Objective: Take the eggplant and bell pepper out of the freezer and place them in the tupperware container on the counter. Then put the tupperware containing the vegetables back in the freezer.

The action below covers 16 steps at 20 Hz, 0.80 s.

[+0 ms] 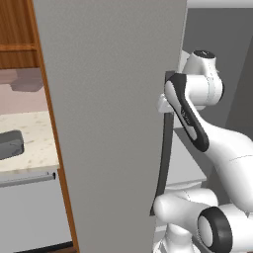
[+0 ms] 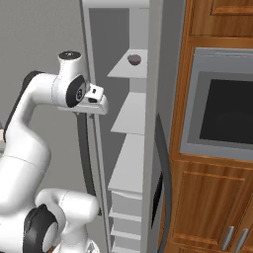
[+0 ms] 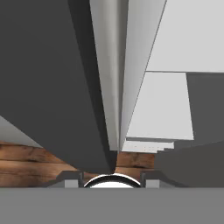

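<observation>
Just starting: freezer [image 1: 113, 123] door part open, gripper [image 2: 97, 101] on handle [image 1: 165, 148], grip unclear; veg inside, tub [image 1: 10, 143] at 9 empty.

Hidden and cut-off parts around the open freezer

The freezer [image 1: 113, 123] door blocks most of the desk [image 1: 29, 143], and the tupperware container [image 1: 10, 143] is cut by the left edge. A small dark object [image 2: 134, 59] on the top shelf [image 2: 129, 66] is too small to identify. The gripper's fingertips show on either side of the door handle [image 2: 86, 163].
</observation>
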### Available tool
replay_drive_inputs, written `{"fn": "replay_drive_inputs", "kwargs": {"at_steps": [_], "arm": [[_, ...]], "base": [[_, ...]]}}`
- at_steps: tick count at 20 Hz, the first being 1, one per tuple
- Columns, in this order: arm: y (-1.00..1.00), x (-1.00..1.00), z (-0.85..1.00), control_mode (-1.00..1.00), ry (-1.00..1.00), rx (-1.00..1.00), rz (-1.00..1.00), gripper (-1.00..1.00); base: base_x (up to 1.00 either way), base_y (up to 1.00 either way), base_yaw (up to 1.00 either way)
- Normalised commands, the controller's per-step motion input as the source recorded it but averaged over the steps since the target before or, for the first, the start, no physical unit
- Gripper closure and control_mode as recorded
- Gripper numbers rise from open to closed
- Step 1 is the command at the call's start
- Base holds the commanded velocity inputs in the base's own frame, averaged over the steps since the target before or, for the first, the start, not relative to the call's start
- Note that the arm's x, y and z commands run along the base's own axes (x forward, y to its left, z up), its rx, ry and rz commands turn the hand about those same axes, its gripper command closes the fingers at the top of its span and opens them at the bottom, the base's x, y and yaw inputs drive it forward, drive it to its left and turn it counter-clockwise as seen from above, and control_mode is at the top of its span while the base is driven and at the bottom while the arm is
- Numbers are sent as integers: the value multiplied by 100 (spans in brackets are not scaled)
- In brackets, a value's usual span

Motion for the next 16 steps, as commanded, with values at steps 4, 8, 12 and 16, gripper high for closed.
{"fn": "replay_drive_inputs", "kwargs": {"at_steps": [4, 8, 12, 16], "arm": [[0, -5, 0, -100, 0, 0, 0, -100], [2, -30, 0, -100, -4, -3, -1, -100], [0, -59, 21, -100, -6, -1, -2, -100], [0, -63, 42, -100, -4, 0, -6, -100]], "base": [[0, 0, 0], [0, 0, 0], [0, 0, 0], [0, 0, 0]]}}
